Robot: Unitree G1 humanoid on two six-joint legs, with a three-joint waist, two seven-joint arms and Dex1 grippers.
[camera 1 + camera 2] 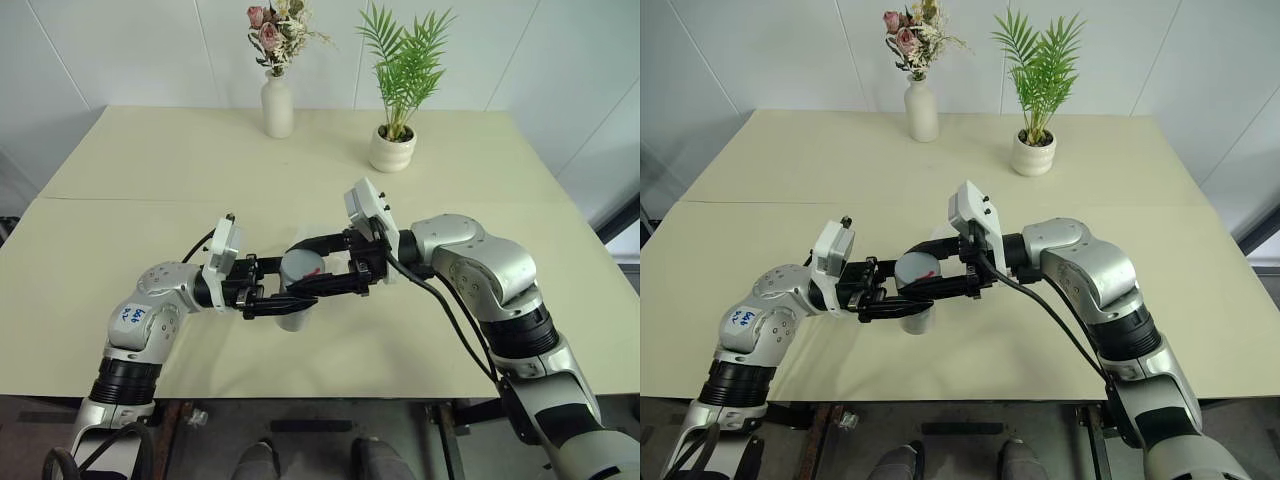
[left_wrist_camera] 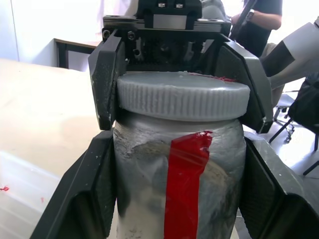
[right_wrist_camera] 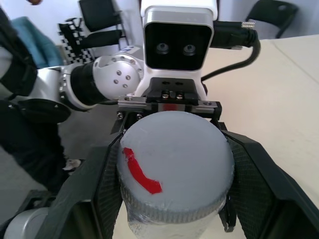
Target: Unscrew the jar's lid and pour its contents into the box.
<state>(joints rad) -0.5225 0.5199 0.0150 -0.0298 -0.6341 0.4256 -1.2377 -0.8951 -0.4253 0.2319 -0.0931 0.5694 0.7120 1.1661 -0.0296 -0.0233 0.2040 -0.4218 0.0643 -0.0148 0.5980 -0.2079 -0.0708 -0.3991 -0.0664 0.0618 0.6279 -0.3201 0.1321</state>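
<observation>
A lab: bare white walls [image 1: 130, 50], office chairs [image 3: 102, 17], a worktable [image 1: 150, 160].

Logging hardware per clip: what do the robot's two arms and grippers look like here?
Both arms have silver-grey shells with black joint bands. The left arm carries a blue handwritten mark on a white patch. A black cable runs along the right arm. The left gripper and the right gripper each have two black fingers and a white camera box at the wrist.

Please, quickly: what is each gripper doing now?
Left gripper: shut on the jar.
Right gripper: shut on the lid.
</observation>
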